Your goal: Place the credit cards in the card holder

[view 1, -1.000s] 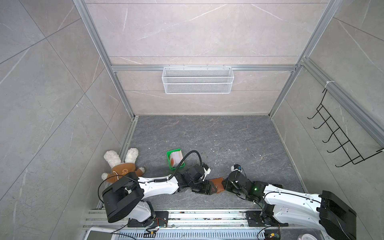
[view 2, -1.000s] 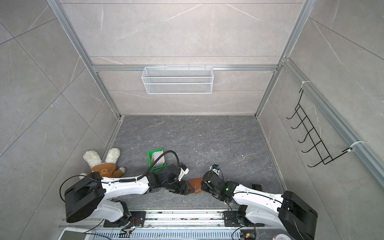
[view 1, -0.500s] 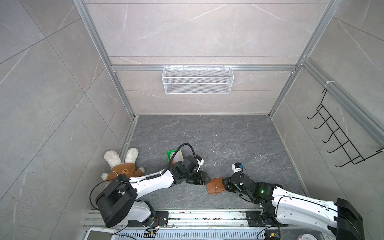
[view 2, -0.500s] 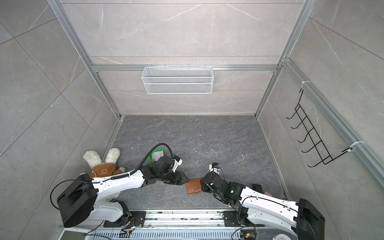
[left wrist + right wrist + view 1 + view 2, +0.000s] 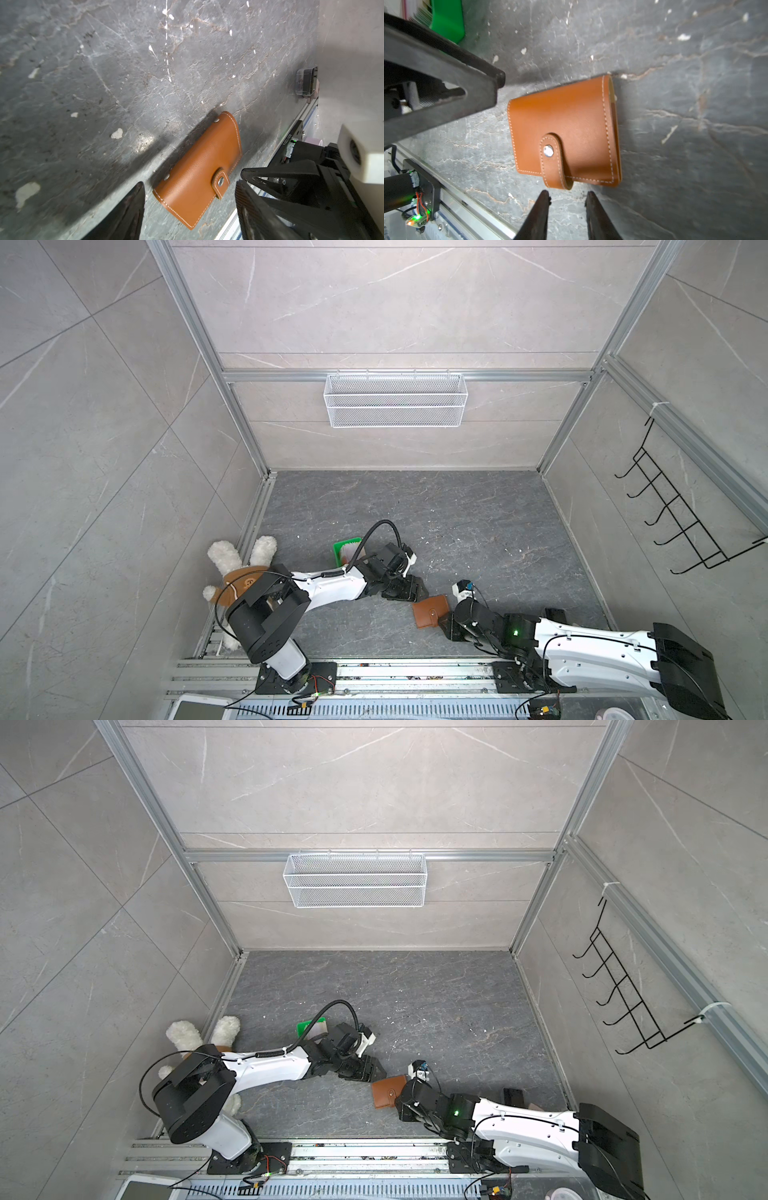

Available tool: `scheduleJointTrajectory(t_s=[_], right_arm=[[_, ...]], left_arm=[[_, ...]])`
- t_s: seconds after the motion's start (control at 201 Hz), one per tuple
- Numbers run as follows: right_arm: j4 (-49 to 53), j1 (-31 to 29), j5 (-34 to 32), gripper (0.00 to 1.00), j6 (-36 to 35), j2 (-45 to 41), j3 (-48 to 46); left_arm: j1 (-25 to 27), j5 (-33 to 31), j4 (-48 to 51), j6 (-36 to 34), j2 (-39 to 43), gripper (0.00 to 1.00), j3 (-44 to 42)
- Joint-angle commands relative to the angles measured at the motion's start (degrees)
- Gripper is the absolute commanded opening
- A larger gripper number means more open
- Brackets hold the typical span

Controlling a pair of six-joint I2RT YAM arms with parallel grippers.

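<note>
My right gripper [image 5: 567, 192], slightly parted and empty, faces the holder [image 5: 564, 116] strap [image 5: 553, 164] for unsnapping; left gripper [image 5: 190, 184] spread, flanking it to steady.

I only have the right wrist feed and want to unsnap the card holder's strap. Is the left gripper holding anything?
Observer: No. The left wrist view shows the left gripper open and empty, the card holder lying ahead of its fingertips.
Operator: The green corner at my edge, is that where the cards are?
Observer: Yes. In a top view the credit cards sit in the green tray, beyond the left arm.
Operator: Anything else nearby?
Observer: A plush toy, beside that arm's base.
</note>
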State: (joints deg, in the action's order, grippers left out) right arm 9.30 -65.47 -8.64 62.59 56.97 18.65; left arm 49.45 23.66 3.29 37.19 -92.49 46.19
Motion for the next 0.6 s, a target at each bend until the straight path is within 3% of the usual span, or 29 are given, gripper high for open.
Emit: scheduleJointTrajectory(t_s=[0.0, 0.428, 0.592], right_arm=[[-4.0, -0.5, -0.6, 0.32, 3.5, 0.4, -2.4], [-8.0, -0.5, -7.3, 0.26, 12.6, 1.8, -7.4], [-11.8, -0.2, -9.1, 0.26, 13.8, 3.2, -8.5]], left_arm=[[-0.1, 3.1, -0.7, -1.6, -1.2, 0.71, 2.2], [0.5, 7.0, -2.4, 0.6, -3.7, 0.7, 1.2], [3.2, 7.9, -3.6, 1.8, -3.3, 0.7, 0.2]])
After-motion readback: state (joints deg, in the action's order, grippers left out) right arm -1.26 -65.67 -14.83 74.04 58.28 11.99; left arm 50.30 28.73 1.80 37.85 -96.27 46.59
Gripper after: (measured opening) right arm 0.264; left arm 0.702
